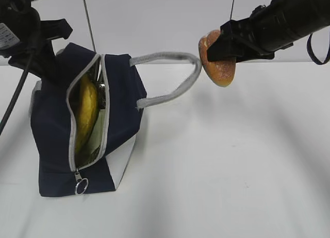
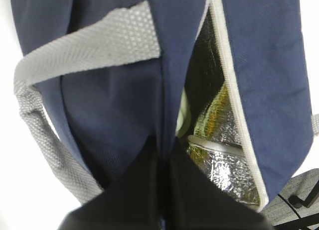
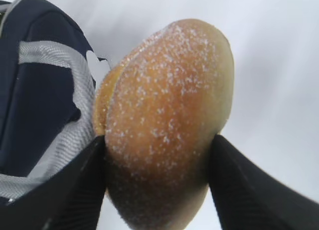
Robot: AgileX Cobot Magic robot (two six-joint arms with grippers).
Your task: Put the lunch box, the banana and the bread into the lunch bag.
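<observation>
The navy lunch bag [image 1: 51, 130] stands at the left with its zipper open. Inside it lie the yellow banana [image 1: 86, 112] and a pale green edge of the lunch box [image 1: 99, 132], which in the left wrist view shows against the foil lining [image 2: 182, 115]. My left gripper [image 2: 162, 155] is shut on a fold of the bag's fabric [image 2: 114, 110] at the top of the bag [image 1: 44, 63]. My right gripper [image 1: 221, 47] is shut on the golden-brown bread [image 1: 220, 68], in the air to the right of the bag. The bread [image 3: 164, 115] fills the gap between the right gripper's [image 3: 157, 175] black fingers.
A grey strap handle [image 1: 170, 78] loops out from the bag toward the bread, its end just left of the roll. A metal zipper ring [image 1: 81, 186] hangs at the bag's front bottom. White tabletop [image 1: 232, 166] spreads to the right and front.
</observation>
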